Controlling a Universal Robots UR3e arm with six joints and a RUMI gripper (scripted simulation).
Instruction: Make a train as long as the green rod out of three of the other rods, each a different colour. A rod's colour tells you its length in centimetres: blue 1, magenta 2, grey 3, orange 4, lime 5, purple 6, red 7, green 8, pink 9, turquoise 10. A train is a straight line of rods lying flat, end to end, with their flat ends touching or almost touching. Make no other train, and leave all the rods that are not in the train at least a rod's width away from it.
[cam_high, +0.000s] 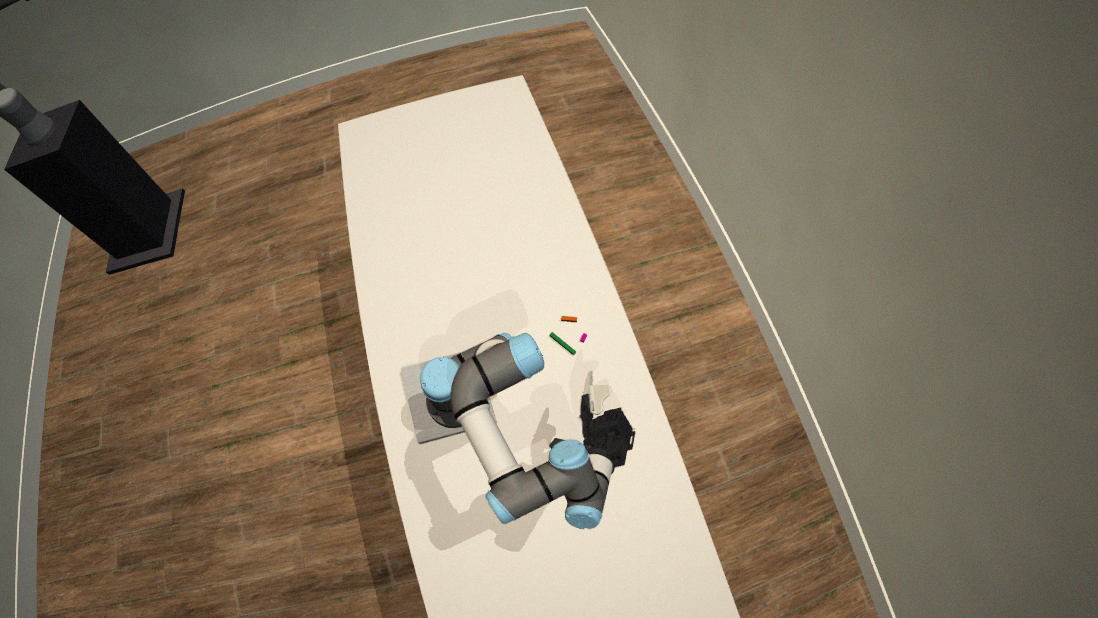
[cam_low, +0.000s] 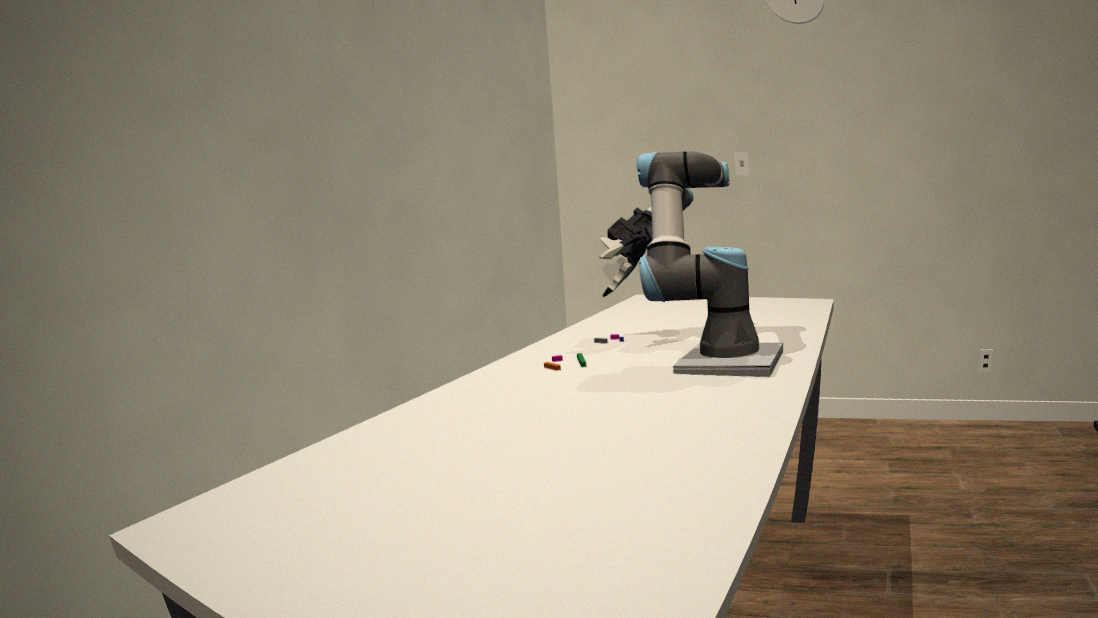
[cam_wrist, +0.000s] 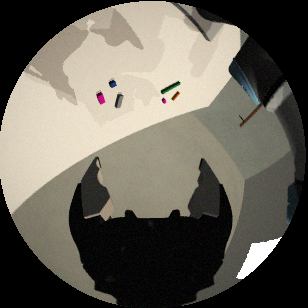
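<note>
From the top view, the desk (cam_high: 461, 191) (cam_low: 461, 460) (cam_wrist: 30, 150) carries the green rod (cam_high: 562, 343) (cam_low: 581, 359) (cam_wrist: 170, 87) nearer its right long edge than its left. The orange rod (cam_high: 568, 318) (cam_low: 551, 366) (cam_wrist: 175, 96) and one magenta rod (cam_high: 583, 337) (cam_low: 557, 358) (cam_wrist: 164, 101) lie near it, the magenta one closer to that edge, all three apart. The gripper (cam_high: 599, 382) (cam_low: 603, 268) (cam_wrist: 150, 158) is over the same side of the desk, and no other rods can be made out here. In the exterior view, all six rods lie towards the desk's left long edge, well beyond its near left corner. Farther along from the green group are the grey rod (cam_low: 600, 340) (cam_wrist: 119, 100), the second magenta rod (cam_low: 614, 336) (cam_wrist: 101, 98) and the blue rod (cam_low: 621, 338) (cam_wrist: 112, 84), while the gripper hangs above the desk with nothing in it. In the wrist view, the jaws stand wide apart and empty; the blue, grey and second magenta rods lie separately, inside the long edge, and the green group sits closer to the visible corner. No train is begun. By the colour lengths, blue, grey and orange should match green, so all the joining seems left: those three into one straight line, both magenta rods and the green one kept clear.
</note>
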